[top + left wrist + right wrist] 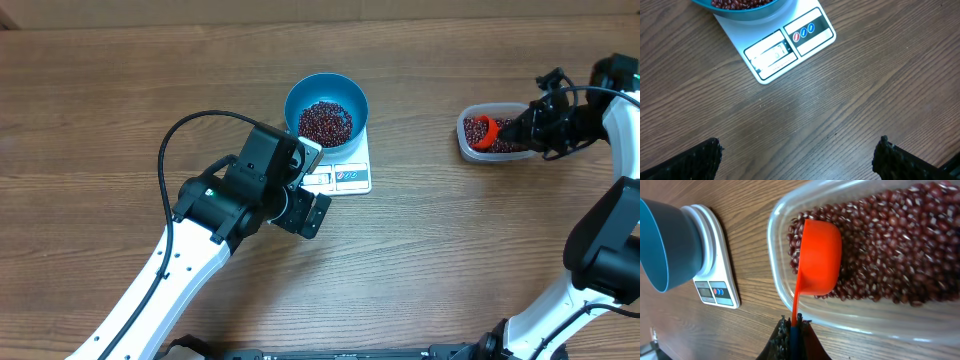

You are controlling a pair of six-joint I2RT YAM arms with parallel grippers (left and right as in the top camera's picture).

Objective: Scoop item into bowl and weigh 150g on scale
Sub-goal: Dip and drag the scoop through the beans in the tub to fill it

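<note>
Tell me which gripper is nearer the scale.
Left. The left gripper hangs open beside the scale, at its display edge; the right gripper is far off at the clear tub, shut on the orange scoop.

Bright, even room light; crisp from overhead, softer in the wrist views.

From overhead the table [120, 90] is lit flatly from above, its grain sharp, with only short, soft shadows by the left arm [190, 250] and bowl [300, 92]. In the left wrist view a pale sheen lies on the wood below the scale [785, 45], whose display is washed out and hard to read. The left hand [799, 160] shows only as near-black fingers [695, 162] in the bottom corners. In the right wrist view the beans [890, 245] blur toward the right edge, the tub [777, 240] rim carries white glints, the scoop [820, 255] is strongly saturated, and the right hand [795, 340] is dark and out of focus.
</note>
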